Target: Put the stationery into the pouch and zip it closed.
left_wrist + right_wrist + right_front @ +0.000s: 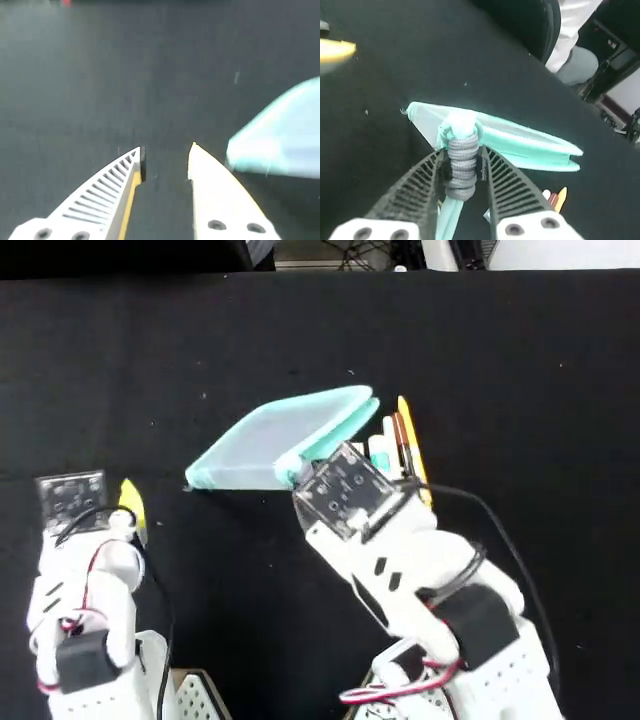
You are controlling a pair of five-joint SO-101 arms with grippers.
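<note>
A pale teal pouch point(280, 435) lies tilted in the middle of the black table, also seen in the left wrist view point(280, 140). My right gripper point(462, 160) is shut on the grey cord zipper pull point(462, 165) at the pouch's point(520, 142) near right corner. Several pens point(405, 445) lie just right of the pouch, beside the right arm, with their tips point(555, 197) showing past my fingers. My left gripper point(166, 157) stands open over bare table, left of the pouch and apart from it; its yellow finger point(132, 502) shows from above.
The black table point(500, 360) stretches wide behind and to both sides of the pouch. Both arm bases stand at the front edge. The left arm's yellow fingertip point(335, 50) shows far off in the right wrist view.
</note>
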